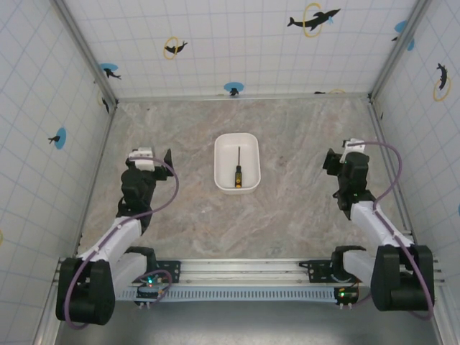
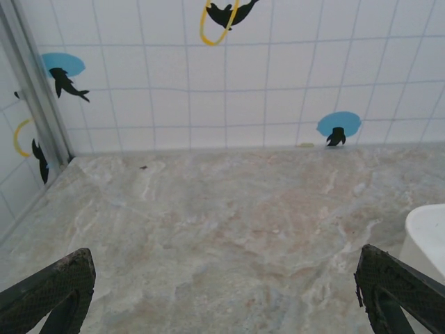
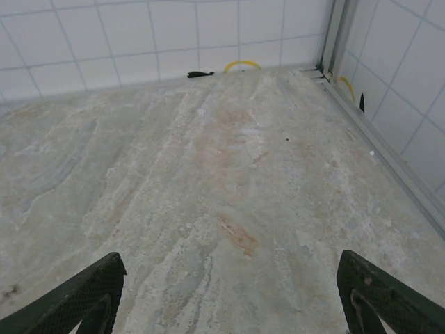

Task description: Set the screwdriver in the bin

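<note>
Jaws on both arms stood spread wide with nothing between them. On the left gripper the two dark fingers sat at the lower corners of its wrist view with bare table between them, and the right gripper looked the same in its own view. From above, the left gripper hung over the table to the left of the bin, well apart from it. The right gripper hung about as far off on the other side.

The screwdriver lay flat on the floor of the bin, shaft pointing to the far wall and its yellow and black handle at the near end. It looked wholly inside the rim, with nothing sticking over. A corner of the bin showed at the right edge of the left wrist view, clear of the finger there.

By my reading the drop was done, so the step in hand was holding off cleanly. Doing that well meant keeping both arms out to the sides and leaving the jaws open. Any retreat should have run back toward the bases, not across the middle. The bin looked light, so a brush from the nearer left finger could have slid or tipped it.
</note>
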`<act>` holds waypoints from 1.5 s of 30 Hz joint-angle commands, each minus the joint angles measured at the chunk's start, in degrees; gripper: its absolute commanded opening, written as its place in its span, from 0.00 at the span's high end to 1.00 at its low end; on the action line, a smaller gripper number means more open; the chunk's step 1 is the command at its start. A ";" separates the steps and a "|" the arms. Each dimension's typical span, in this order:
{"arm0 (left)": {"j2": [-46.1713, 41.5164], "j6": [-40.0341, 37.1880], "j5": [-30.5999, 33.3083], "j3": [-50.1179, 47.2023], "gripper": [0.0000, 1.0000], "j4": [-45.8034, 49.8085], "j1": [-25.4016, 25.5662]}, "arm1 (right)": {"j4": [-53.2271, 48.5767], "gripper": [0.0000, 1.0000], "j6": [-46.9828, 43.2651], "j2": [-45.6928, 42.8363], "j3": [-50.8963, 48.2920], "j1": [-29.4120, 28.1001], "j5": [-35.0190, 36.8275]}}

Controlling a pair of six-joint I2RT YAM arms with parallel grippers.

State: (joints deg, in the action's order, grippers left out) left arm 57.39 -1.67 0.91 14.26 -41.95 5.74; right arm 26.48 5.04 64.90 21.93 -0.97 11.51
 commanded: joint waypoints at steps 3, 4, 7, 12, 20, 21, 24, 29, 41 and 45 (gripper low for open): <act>3.22 -0.85 -1.87 -3.15 0.02 -12.38 -2.83 | 18.50 0.18 0.36 5.16 -3.70 1.11 -0.98; 4.18 -0.41 -1.96 -3.37 0.02 -13.15 -3.28 | 21.26 0.18 0.47 6.56 -4.44 1.08 -0.84; 6.71 1.76 -3.05 -4.70 0.02 -16.70 -5.03 | 26.55 0.18 0.72 10.30 -5.55 1.15 0.95; 8.32 1.02 -3.52 -4.27 0.02 -17.51 -6.91 | 34.23 0.18 1.45 16.09 -6.89 1.32 2.36; 19.38 2.74 -4.55 -5.64 0.02 -27.64 -9.42 | 34.70 0.18 1.64 19.29 -5.87 1.33 2.19; 20.67 2.63 -4.70 -4.65 0.02 -27.16 -9.36 | 34.25 0.18 1.64 19.17 -5.77 1.33 2.34; 23.43 2.11 -5.53 -3.54 0.02 -27.53 -9.39 | 33.50 0.18 1.47 19.21 -5.37 1.18 2.36; 26.56 1.73 -6.31 -3.39 0.02 -30.29 -9.34 | 32.86 0.17 0.94 19.30 -4.89 0.87 2.51; 29.24 -0.12 -4.72 -0.24 0.02 -26.44 -7.68 | 31.28 0.03 -0.17 19.46 -4.07 -0.44 3.87; 29.38 -0.55 -3.37 -0.02 0.02 -26.37 -6.93 | 31.35 0.00 -0.20 19.38 -4.09 -0.51 3.87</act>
State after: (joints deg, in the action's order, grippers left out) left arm 86.61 -0.51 -3.40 12.99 -68.42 -1.80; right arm 56.88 5.30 83.72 16.03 -1.17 14.26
